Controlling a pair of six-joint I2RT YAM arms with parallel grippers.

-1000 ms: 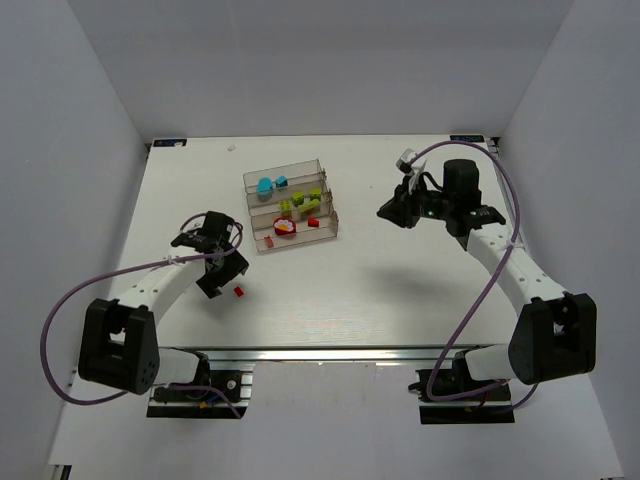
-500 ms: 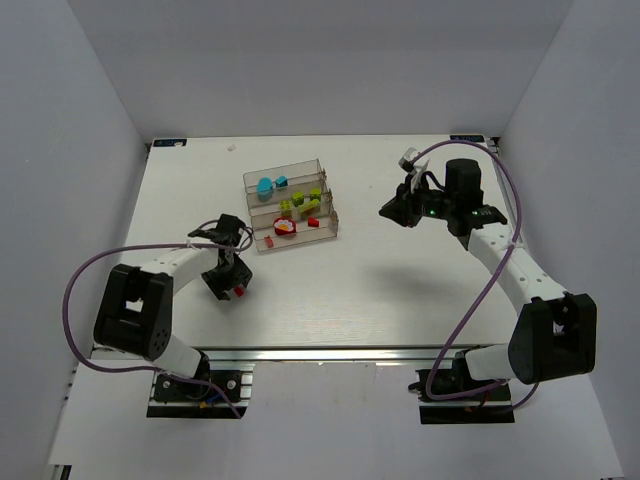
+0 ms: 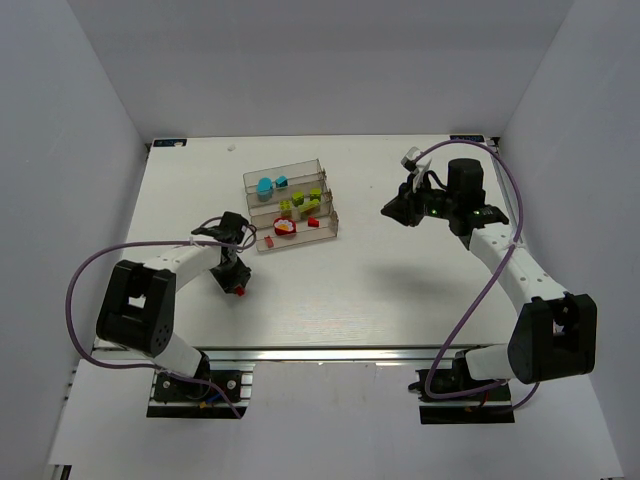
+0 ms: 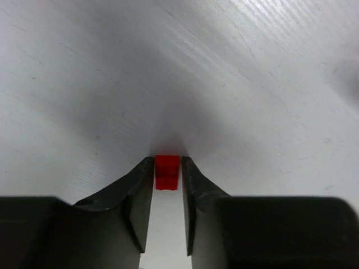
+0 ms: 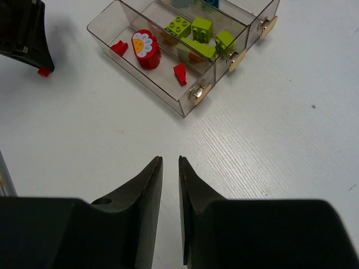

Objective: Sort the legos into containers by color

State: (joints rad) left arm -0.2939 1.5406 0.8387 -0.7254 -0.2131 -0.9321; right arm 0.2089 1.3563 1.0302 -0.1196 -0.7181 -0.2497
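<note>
**Desk** [image 3: 400,300]: white, carrying every item below.

**Rack of three clear troughs** [image 3: 285,166]: is standing left of centre on the desk, well apart from the right arm only.
- Far trough: is holding the cyan-blue pieces [image 3: 265,185].
- Middle trough: is holding the lime-green bricks [image 3: 295,205]; the right wrist view is showing them too [image 5: 202,28].
- Near trough [image 5: 140,75]: is holding a round red piece with a white flower face [image 5: 145,45] and two small red bits.

**Red brick** [image 4: 167,171]: is lying on the desk in front of the rack and to its left, outside the troughs [image 3: 240,291].

**Left claw** [image 4: 167,168]: is reaching down to the desk over the red brick. Its jaws are standing narrow, one on each side of the brick. The pads appear to be touching both faces, though the contact is hard to confirm.

**Right claw** [image 5: 170,162]: is hovering above the desk to the right of the rack [image 3: 395,212]. Its jaws are showing only a thin slit between them and are gripping nothing.
</note>
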